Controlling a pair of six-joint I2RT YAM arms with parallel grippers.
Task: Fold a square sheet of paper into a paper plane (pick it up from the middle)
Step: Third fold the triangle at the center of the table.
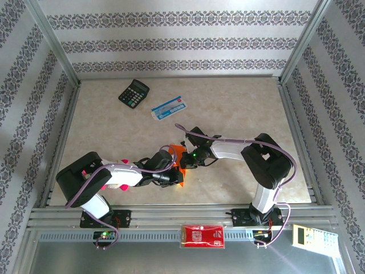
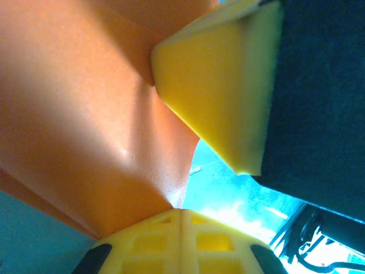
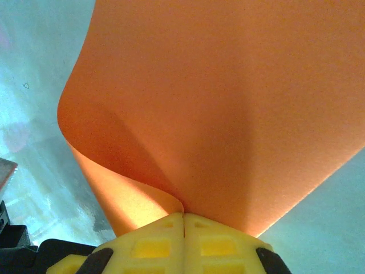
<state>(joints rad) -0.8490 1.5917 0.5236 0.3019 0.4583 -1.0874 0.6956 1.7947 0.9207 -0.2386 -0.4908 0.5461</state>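
The bright orange square sheet of paper (image 1: 177,152) hangs bent and curled between my two grippers above the near middle of the table. My left gripper (image 1: 174,173) is shut on one edge of it; in the left wrist view the sheet (image 2: 85,114) fans out from the closed jaws of the left gripper (image 2: 181,210), with a yellow finger (image 2: 222,85) of the right gripper just beyond. My right gripper (image 1: 184,162) is shut on the sheet too; the sheet (image 3: 217,103) curves up from the pinch of the right gripper (image 3: 183,214). The paper plane is not made yet.
A black calculator (image 1: 133,92) and a blue-and-white flat packet (image 1: 167,108) lie at the back of the marble tabletop (image 1: 239,103). A red packet with white print (image 1: 202,236) and a small white device (image 1: 308,235) rest on the front rail. Patterned walls and metal posts enclose the table.
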